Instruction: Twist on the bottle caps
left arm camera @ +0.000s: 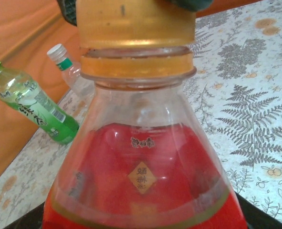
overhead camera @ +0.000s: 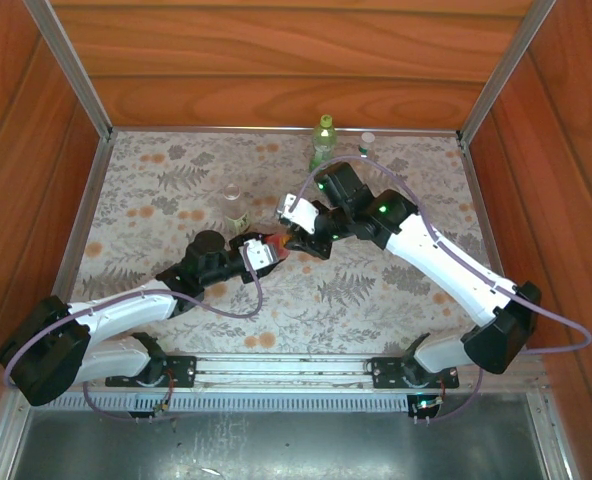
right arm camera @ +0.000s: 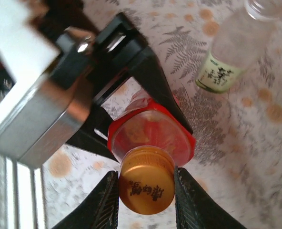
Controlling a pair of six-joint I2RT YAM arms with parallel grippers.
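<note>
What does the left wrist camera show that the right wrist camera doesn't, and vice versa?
Left wrist camera: a clear plastic bottle with green label and yellow-green cap, and a white-capped clear bottle. Right wrist camera: the left gripper clamping the body of the red plastic bottle, and an uncapped clear bottle with a pale label. Both: that bottle and its orange screw cap, pinched by the right gripper.
</note>
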